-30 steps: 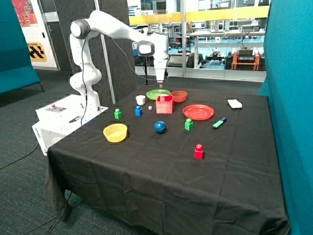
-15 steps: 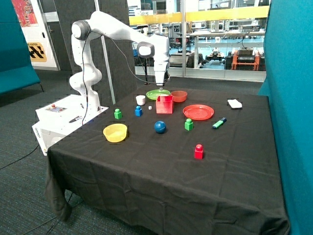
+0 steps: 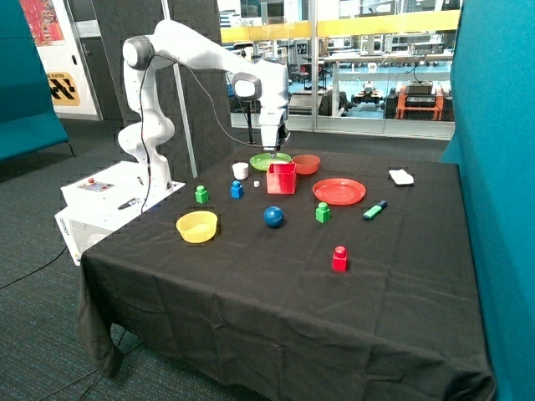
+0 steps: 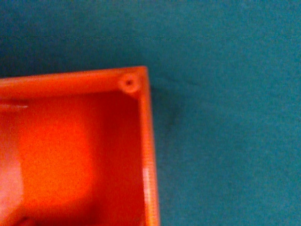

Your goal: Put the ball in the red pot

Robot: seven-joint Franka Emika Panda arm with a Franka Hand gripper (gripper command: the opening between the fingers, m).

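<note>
1. End effector [image 3: 274, 151] hangs just above the red pot [image 3: 281, 178], upper centre of the outside view; can't tell if it's open or closed, and nothing is seen held in it.
2. Wrist view shows only one corner of the red pot's rim [image 4: 129, 84] w/ its orange-red inside, over the dark cloth. No ball inside the part that shows.
3. The ball [image 3: 273, 216], small dark blue sphere, sits on the black-draped surface [image 3: 276, 309], centre of frame, below the red pot in the picture & well apart from it. Green block [image 3: 323, 212] is near it toward frame right; yellow bowl [image 3: 197, 225] toward frame left.
4. Judgement: ball not yet picked up, so the whole task is left to do. Arm is over the goal, not over the ball.
5. Handling, as judged: ball looks smooth, hard, light. Round shape means it may roll on the cloth if nudged, or slip out of a 2-finger pinch.
6. Where to take hold: straight down from above, pinching across the widest part (the equator), centred, so it doesn't squirt sideways.
7. Pot is open-topped & square; a drop from just over the middle should land inside.
</note>
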